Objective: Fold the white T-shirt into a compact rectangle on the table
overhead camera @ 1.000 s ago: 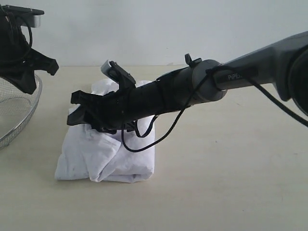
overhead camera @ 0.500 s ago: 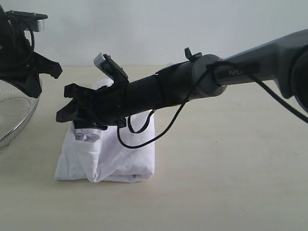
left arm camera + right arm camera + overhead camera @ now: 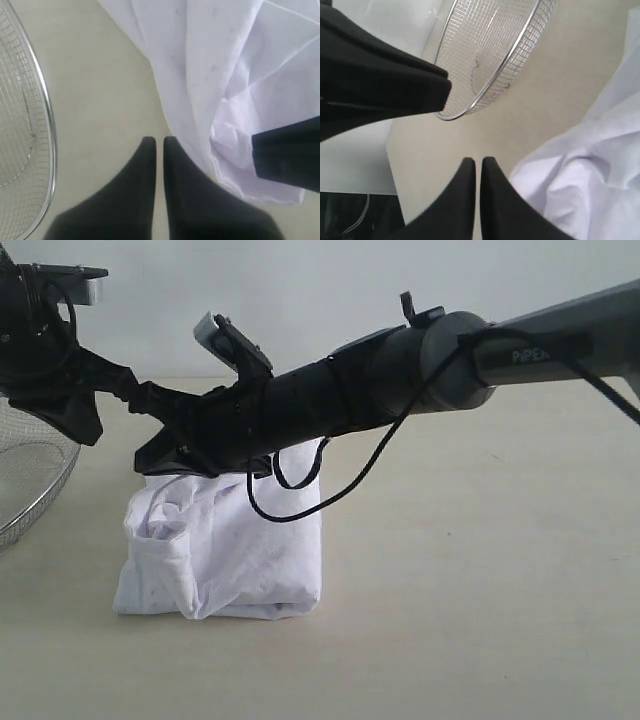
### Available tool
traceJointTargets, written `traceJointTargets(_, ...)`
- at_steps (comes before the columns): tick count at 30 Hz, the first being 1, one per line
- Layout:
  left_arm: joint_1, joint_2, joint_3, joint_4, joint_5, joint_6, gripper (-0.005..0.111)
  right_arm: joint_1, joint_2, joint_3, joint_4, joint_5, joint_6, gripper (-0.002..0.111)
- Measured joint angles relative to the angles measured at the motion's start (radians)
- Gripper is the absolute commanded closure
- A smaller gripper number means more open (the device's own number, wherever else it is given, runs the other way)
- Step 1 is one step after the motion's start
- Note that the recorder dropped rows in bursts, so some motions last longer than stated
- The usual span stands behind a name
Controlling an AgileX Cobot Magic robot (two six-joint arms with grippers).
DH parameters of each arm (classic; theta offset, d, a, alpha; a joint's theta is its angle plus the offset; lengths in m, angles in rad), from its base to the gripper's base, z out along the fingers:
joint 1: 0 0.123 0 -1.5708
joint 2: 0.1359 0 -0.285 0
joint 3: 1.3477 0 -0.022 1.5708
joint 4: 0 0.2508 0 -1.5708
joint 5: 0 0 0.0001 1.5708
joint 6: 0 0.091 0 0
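The white T-shirt sits on the table as a soft, puffy block. It is roughly rectangular, its lower fold is rounded, and loose creases bunch at the side nearest the wire basket. It lies back from the table's far edge, with bare beige tabletop all around it. Up close the cotton is matte and thin, and it shows faint dark specks.

My right arm, a smooth dark tube with a looping black cable, reaches across above the bundle. The fingers of my right gripper are drawn together to a thin slit and hold nothing. They hang over bare table just beside the shirt's crumpled edge.

My left gripper is the same, with two tapered black fingers almost touching and nothing between them. It points down at the tabletop between the shirt and the basket. The two grippers are close to each other above the bundle's basket-side end.

The basket is round, made of fine silvery mesh with a bright wire rim. It stands by the table's edge on my left side, apart from the shirt.
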Motion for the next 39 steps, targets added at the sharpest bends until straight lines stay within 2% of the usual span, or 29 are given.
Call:
traceJointTargets(6, 0.0, 0.0, 0.001, -0.021, 0.002, 0.032, 0.102, 0.0, -0.087, 0.122, -0.065, -0.192, 0.041, 0.108)
traceJointTargets(13, -0.013, 0.002, 0.002, -0.247, -0.019, 0.175, 0.102, -0.007, -0.236, 0.302, -0.114, -0.434, 0.054, 0.108)
traceJointTargets(17, -0.049, 0.039, 0.002, -0.337, -0.024, 0.247, 0.102, -0.072, -0.317, 0.394, -0.121, -0.542, 0.077, 0.108)
traceJointTargets(24, -0.128, 0.145, 0.002, -0.405, -0.026, 0.338, 0.102, -0.273, -0.392, 0.525, -0.121, -0.518, 0.074, 0.108)
traceJointTargets(27, -0.155, 0.196, 0.002, -0.412, -0.07, 0.351, 0.102, -0.329, -0.404, 0.561, -0.123, -0.476, 0.045, 0.108)
traceJointTargets(34, -0.164, 0.299, -0.006, -0.394, -0.221, 0.355, 0.102, -0.35, -0.403, 0.589, -0.137, -0.382, 0.01, 0.108)
traceJointTargets(39, -0.164, 0.338, -0.038, -0.295, -0.3, 0.326, 0.102, -0.351, -0.403, 0.589, -0.141, -0.341, -0.004, 0.108)
